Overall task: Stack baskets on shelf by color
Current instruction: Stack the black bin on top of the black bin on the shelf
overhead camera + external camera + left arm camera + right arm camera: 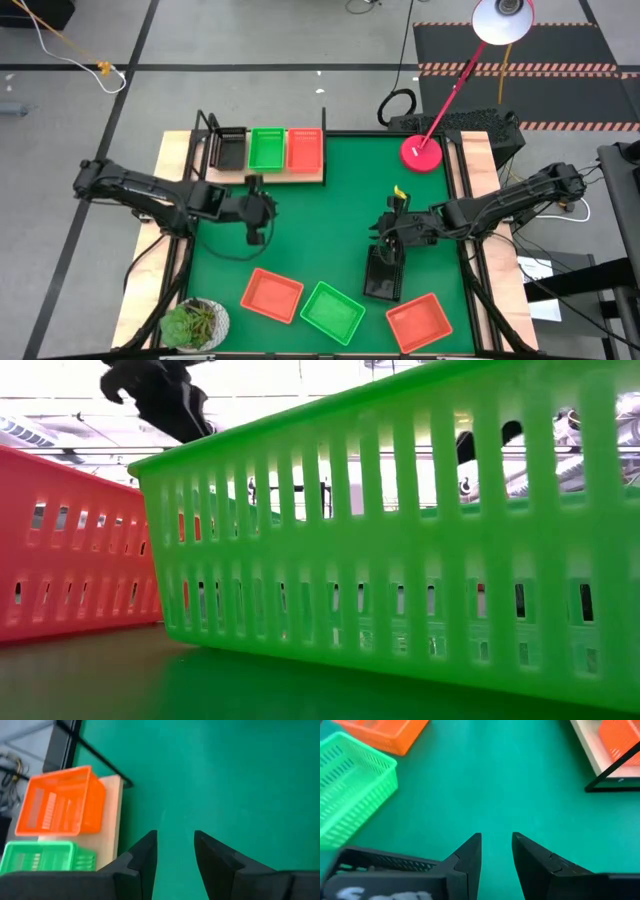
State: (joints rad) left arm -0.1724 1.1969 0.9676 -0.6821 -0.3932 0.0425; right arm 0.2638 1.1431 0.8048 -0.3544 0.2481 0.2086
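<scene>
The shelf (262, 172) stands at the mat's far left and carries a black basket (232, 148), a green basket (267, 148) and a red-orange basket (304, 148) side by side. My left gripper (262, 212) hovers open over the mat just near of the shelf, nothing between its fingers (175, 835). My right gripper (392, 232) hovers open right of centre (496, 836), bare mat between its fingers. A second black basket (383, 274) lies just near of it, also seen as a black basket (385, 870) beside its finger.
A red-orange basket (272, 295), a green one (333, 311) and another red-orange one (418, 322) lie along the mat's near edge. A potted plant (195, 322) sits at the near left corner. A red lamp base (422, 152) stands at the far right.
</scene>
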